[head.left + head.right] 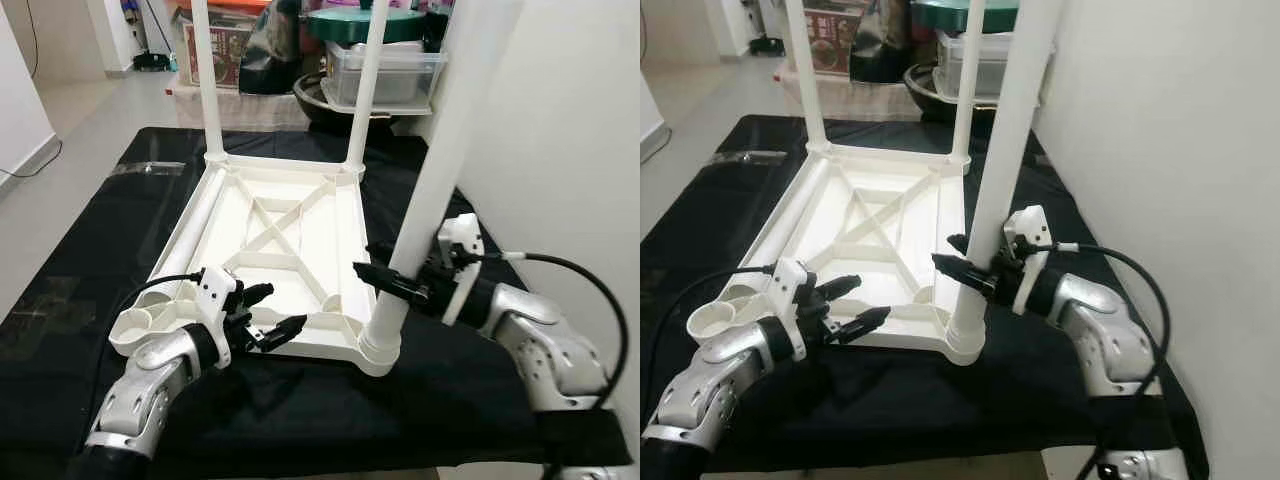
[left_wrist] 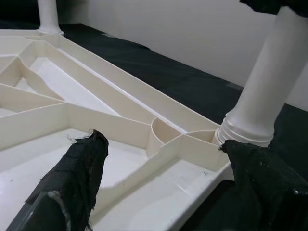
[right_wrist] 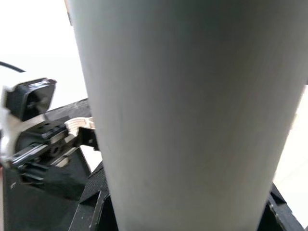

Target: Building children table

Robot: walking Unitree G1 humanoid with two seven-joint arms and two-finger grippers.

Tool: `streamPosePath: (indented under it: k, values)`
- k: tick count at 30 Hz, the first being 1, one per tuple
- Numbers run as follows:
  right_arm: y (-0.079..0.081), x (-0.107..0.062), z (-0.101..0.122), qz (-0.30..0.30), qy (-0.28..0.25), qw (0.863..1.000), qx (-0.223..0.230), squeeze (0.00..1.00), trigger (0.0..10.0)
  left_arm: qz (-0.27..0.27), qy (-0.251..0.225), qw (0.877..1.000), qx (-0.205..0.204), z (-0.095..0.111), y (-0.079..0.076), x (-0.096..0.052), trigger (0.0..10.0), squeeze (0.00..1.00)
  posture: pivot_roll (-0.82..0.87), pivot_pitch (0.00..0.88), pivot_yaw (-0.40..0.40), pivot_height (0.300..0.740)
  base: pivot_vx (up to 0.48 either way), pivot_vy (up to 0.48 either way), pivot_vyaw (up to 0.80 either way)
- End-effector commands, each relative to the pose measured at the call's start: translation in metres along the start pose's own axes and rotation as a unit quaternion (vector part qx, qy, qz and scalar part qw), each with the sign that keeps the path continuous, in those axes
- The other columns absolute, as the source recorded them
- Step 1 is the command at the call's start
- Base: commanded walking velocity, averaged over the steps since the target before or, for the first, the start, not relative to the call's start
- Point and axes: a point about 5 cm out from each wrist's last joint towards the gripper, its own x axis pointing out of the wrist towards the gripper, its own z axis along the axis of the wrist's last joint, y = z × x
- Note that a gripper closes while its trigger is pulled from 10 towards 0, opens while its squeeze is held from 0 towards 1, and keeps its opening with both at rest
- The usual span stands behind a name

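Note:
A white plastic children's table (image 1: 300, 225) lies upside down on a black-covered bench (image 1: 300, 405). Two white legs (image 1: 205, 80) (image 1: 365, 90) stand in its far corners. A third leg (image 1: 430, 190) stands upright in the near right socket (image 1: 378, 350), and my right gripper (image 1: 385, 268) is shut on it just above the socket. That leg (image 3: 187, 110) is very close in the right wrist view. My left gripper (image 1: 280, 308) is open at the table's near edge, its fingers (image 2: 82, 163) over the ribbed underside. The near left socket (image 1: 140, 325) holds nothing.
A white wall (image 1: 560, 130) runs close along the right side. Clear storage boxes (image 1: 385, 70) and other clutter stand behind the bench. Tiled floor (image 1: 80, 130) lies to the left. A cable (image 1: 590, 280) loops off my right wrist.

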Motion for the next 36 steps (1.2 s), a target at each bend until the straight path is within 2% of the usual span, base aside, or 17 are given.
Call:
streamPosePath:
  k: [1, 4, 5, 6, 7, 9, 10, 12, 13, 17, 18, 21, 23, 24, 26, 33, 36]
  values:
    - [-0.007, -0.007, -0.013, -0.049, 0.010, 0.998, 0.035, 0.00, 0.0, -0.004, 0.005, 1.000, 0.001, -0.001, 0.001, -0.002, 10.0, 0.00, 0.10, 0.000, -0.092, 0.740, 0.000, 0.000, 0.00]
    - [-0.011, -0.007, -0.019, -0.124, 0.008, 0.991, 0.042, 0.00, 0.0, -0.005, 0.006, 1.000, 0.001, -0.001, 0.001, -0.001, 10.0, 0.00, 0.10, 0.000, -0.093, 0.740, 0.000, 0.000, 0.00]
    - [-0.022, -0.012, -0.030, -0.311, 0.041, 0.948, 0.042, 0.00, 0.0, -0.006, 0.006, 1.000, 0.001, -0.001, 0.001, -0.001, 10.0, 0.00, 0.10, 0.000, -0.095, 0.740, 0.000, 0.000, 0.00]
    - [-0.022, -0.012, -0.030, -0.311, 0.041, 0.948, 0.042, 0.00, 0.0, -0.006, 0.006, 1.000, 0.001, -0.001, 0.001, -0.001, 10.0, 0.00, 0.10, 0.000, -0.095, 0.740, 0.000, 0.000, 0.00]
    - [-0.023, -0.019, -0.035, -0.413, 0.053, 0.908, 0.047, 0.00, 0.0, -0.006, 0.006, 1.000, 0.000, -0.001, 0.001, -0.001, 10.0, 0.00, 0.09, 0.000, -0.093, 0.740, 0.000, 0.000, 0.00]
    - [-0.023, -0.019, -0.035, -0.413, 0.053, 0.908, 0.047, 0.00, 0.0, -0.006, 0.006, 1.000, 0.000, -0.001, 0.001, -0.001, 10.0, 0.00, 0.09, 0.000, -0.093, 0.740, 0.000, 0.000, 0.00]
    - [-0.019, -0.024, -0.037, -0.478, 0.055, 0.875, 0.053, 0.00, 0.0, -0.006, 0.006, 1.000, 0.000, -0.002, 0.000, -0.002, 10.0, 0.00, 0.09, 0.000, -0.093, 0.740, 0.000, 0.000, 0.00]
    - [-0.003, -0.020, -0.037, -0.492, 0.060, 0.868, 0.038, 0.00, 0.0, -0.006, 0.008, 1.000, -0.003, -0.004, -0.001, -0.003, 10.0, 0.00, 0.09, 0.000, -0.082, 0.740, 0.000, 0.000, 0.00]
    - [0.013, -0.011, -0.034, -0.478, 0.061, 0.876, 0.030, 0.00, 10.0, -0.009, 0.010, 1.000, -0.006, -0.005, -0.002, -0.003, 10.0, 0.00, 0.08, 0.000, -0.064, 0.740, 0.000, 0.000, 0.00]
    - [0.030, 0.002, -0.028, -0.447, 0.056, 0.892, 0.027, 0.00, 10.0, -0.013, 0.012, 1.000, -0.007, -0.004, -0.002, -0.002, 10.0, 0.00, 0.07, 0.000, -0.054, 0.740, 0.000, 0.000, 0.00]
    - [0.029, 0.003, -0.023, -0.441, 0.033, 0.896, 0.036, 1.00, 10.0, -0.013, 0.012, 1.000, -0.005, -0.002, 0.000, -0.001, 10.0, 0.00, 0.07, 0.000, -0.054, 0.740, 0.000, 0.000, 0.00]
    - [0.026, 0.004, -0.018, -0.425, 0.015, 0.904, 0.038, 1.00, 10.0, -0.012, 0.011, 1.000, -0.002, 0.000, 0.002, 0.001, 10.0, 0.00, 0.08, 0.000, -0.061, 0.740, 0.000, 0.000, 0.00]
    - [0.024, 0.010, -0.004, -0.357, -0.014, 0.933, 0.037, 1.00, 10.0, -0.012, 0.006, 1.000, 0.001, 0.003, 0.005, 0.002, 10.0, 0.00, 0.07, 0.000, -0.065, 0.740, 0.000, 0.000, 0.00]
    - [0.024, 0.012, 0.009, -0.268, -0.030, 0.963, 0.026, 0.00, 10.0, -0.012, 0.006, 1.000, 0.000, 0.002, 0.003, 0.002, 10.0, 0.00, 0.07, 0.000, -0.067, 0.740, 0.000, 0.000, 0.00]
    - [0.027, 0.006, 0.027, -0.132, -0.053, 0.990, 0.000, 0.00, 10.0, -0.012, 0.007, 1.000, -0.002, -0.001, 0.000, 0.001, 10.0, 0.00, 0.08, 0.000, -0.075, 0.740, 0.000, 0.000, 0.00]
    - [0.035, -0.009, 0.029, 0.073, -0.025, 0.997, -0.025, 0.00, 10.0, -0.006, 0.006, 1.000, -0.002, -0.001, 0.001, 0.000, 10.0, 0.00, 0.11, 0.000, -0.094, 0.740, 0.000, 0.000, 0.00]
    - [0.037, -0.007, 0.025, 0.103, -0.013, 0.994, -0.022, 0.00, 9.5, -0.004, 0.005, 1.000, -0.002, 0.000, 0.002, -0.001, 10.0, 0.00, 0.11, 0.000, -0.096, 0.740, 0.000, 0.000, 0.00]
